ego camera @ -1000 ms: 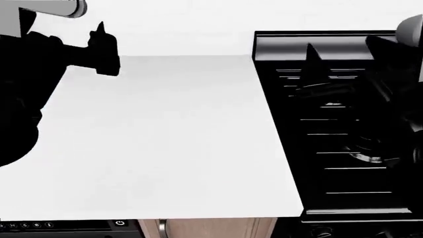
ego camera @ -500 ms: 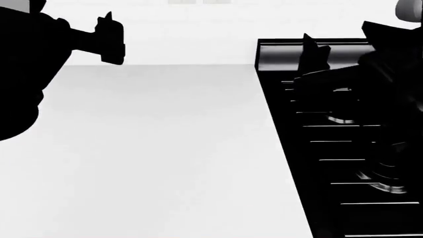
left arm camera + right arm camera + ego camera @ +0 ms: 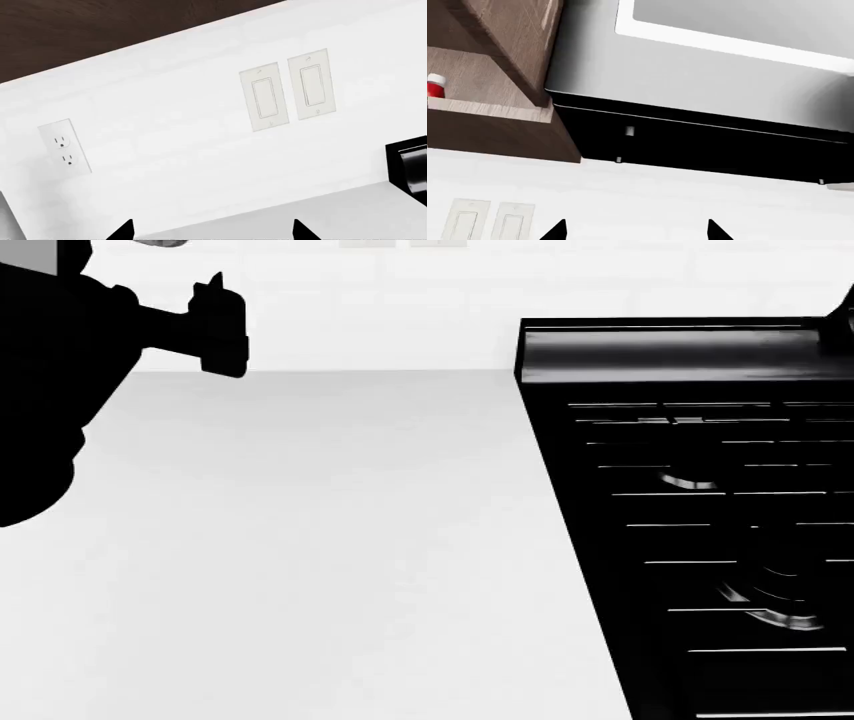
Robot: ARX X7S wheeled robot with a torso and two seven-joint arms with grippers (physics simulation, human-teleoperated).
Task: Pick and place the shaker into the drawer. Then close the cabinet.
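The shaker, the drawer and the cabinet are out of view in the head view. My left gripper (image 3: 222, 325) hovers at the far left over the white countertop (image 3: 334, 540), near the back wall. In the left wrist view the left gripper (image 3: 212, 235) is open, its two black fingertips (image 3: 123, 232) wide apart with only wall and counter between them. In the right wrist view my right gripper (image 3: 637, 232) is open too, raised and facing the wall under a black and silver appliance (image 3: 694, 75). It holds nothing.
A black stove (image 3: 707, 540) fills the right side next to the countertop. The back wall carries two light switches (image 3: 287, 92) and an outlet (image 3: 63, 147). A wooden upper shelf (image 3: 487, 110) holds a small red and white container (image 3: 435, 85).
My right arm, which hung over the stove, has lifted out of the head view. Two seconds ago the head view showed the counter's front edge; it has since shifted toward the wall.
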